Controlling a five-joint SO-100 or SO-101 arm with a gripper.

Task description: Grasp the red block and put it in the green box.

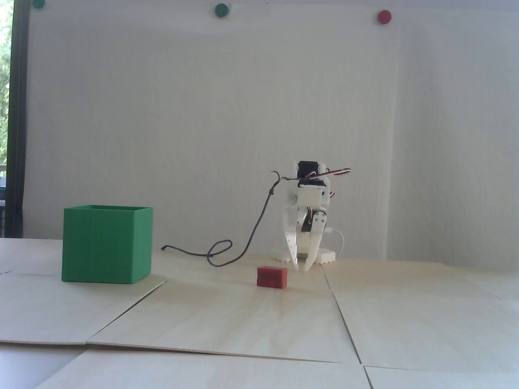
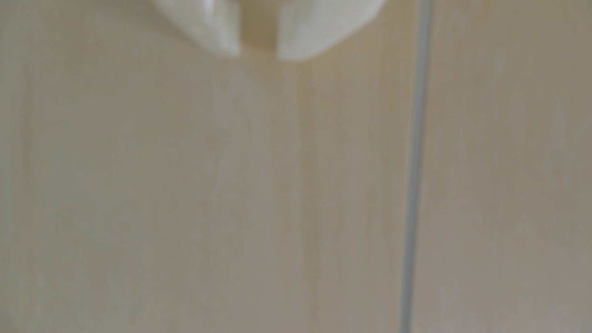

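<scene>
I saw a dark cable (image 1: 247, 239) looped on the worktop (image 1: 259, 320). The red block (image 1: 272, 277) lay just beside my empty, slightly parted fingers (image 1: 301, 269), well apart from the green box (image 1: 106, 244).

Tabletop (image 1: 243, 316): pale wood panels with seams, one seam visible in wrist view. Dark cable (image 1: 227, 253) looped on it. White wall (image 1: 202, 121) with two green dots (image 1: 221, 10) and a red dot (image 1: 384, 16).

Bare table (image 1: 227, 316) separates red block (image 1: 272, 277) from green box (image 1: 106, 244).
</scene>
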